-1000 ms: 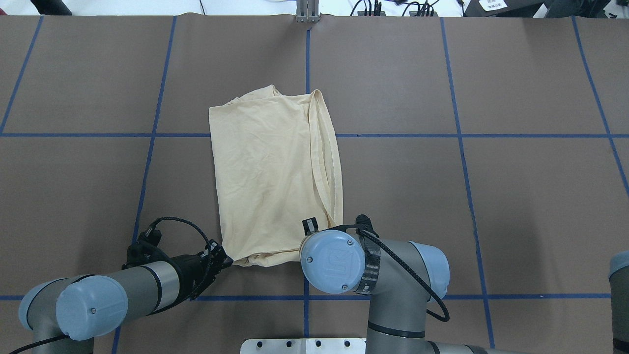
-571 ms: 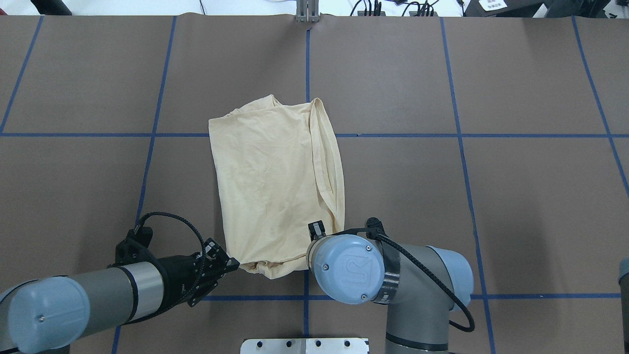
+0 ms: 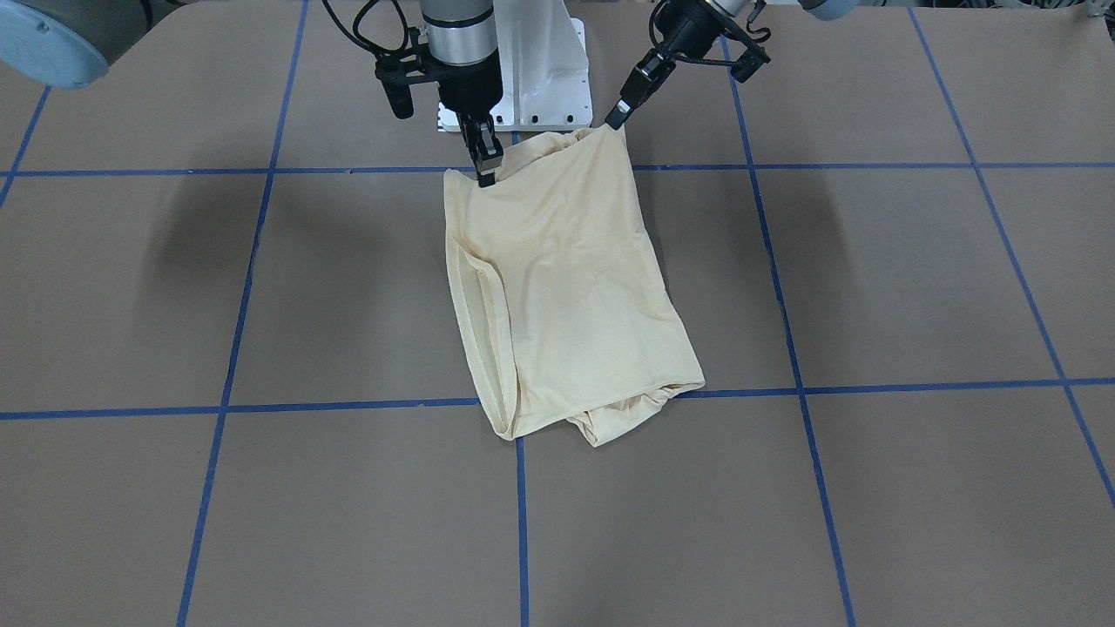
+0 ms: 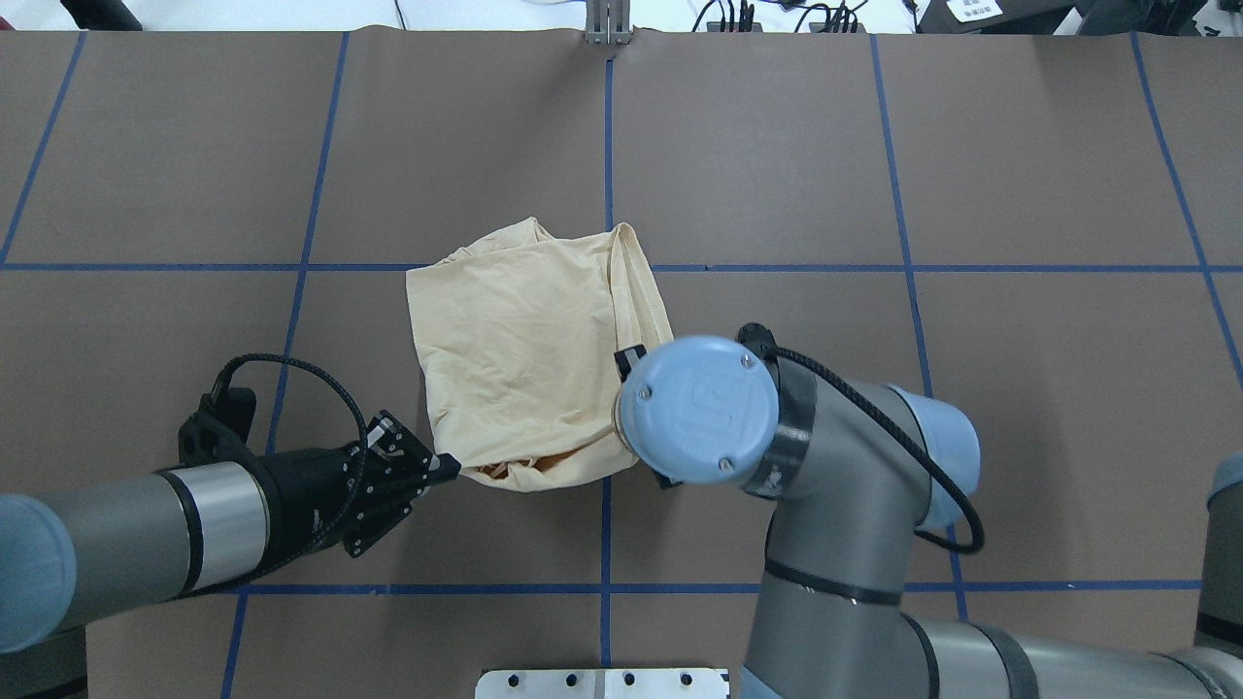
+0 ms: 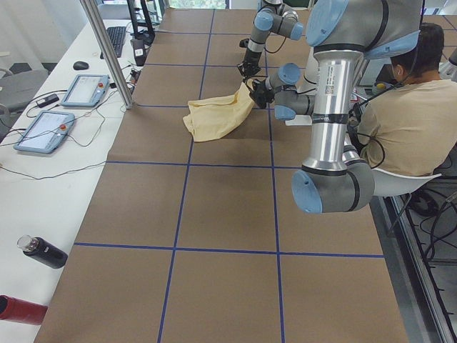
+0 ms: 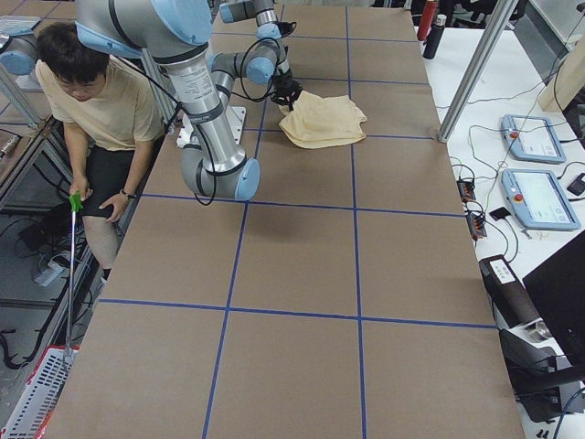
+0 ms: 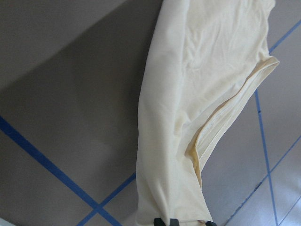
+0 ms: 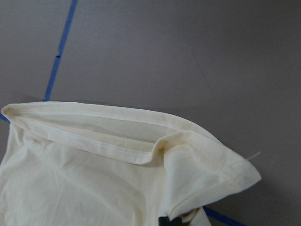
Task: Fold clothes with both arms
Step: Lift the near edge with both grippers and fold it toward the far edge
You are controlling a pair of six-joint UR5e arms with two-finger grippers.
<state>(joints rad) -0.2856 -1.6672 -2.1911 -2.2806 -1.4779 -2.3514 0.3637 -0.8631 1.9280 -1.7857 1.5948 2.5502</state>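
Left arm (image 4: 146,534): here it is, reaching in low from the left edge of the overhead view, slanting steeply down over the worktop (image 4: 874,175).
Left end effector (image 4: 442,471): clamped tight on the shirt's near left corner, cloth pinched between the fingers.
Shirt (image 4: 524,349): pale cream-yellow, folded into a narrow stack at the middle of the worktop. The robot-side edge is held up off the surface and sags between the two grips. The far end lies flat across a blue tape line (image 4: 777,267). A hemmed fold runs along its right side.
Right end effector (image 3: 486,170): pointing straight down and closed on the shirt's near right corner. From overhead the wrist's blue cap hides it.
Right arm (image 4: 845,456): bends up from the bottom edge, with its wrist over the shirt's right side.
Person (image 5: 403,121): seated behind the robot in a tan T-shirt, seen in both side views.
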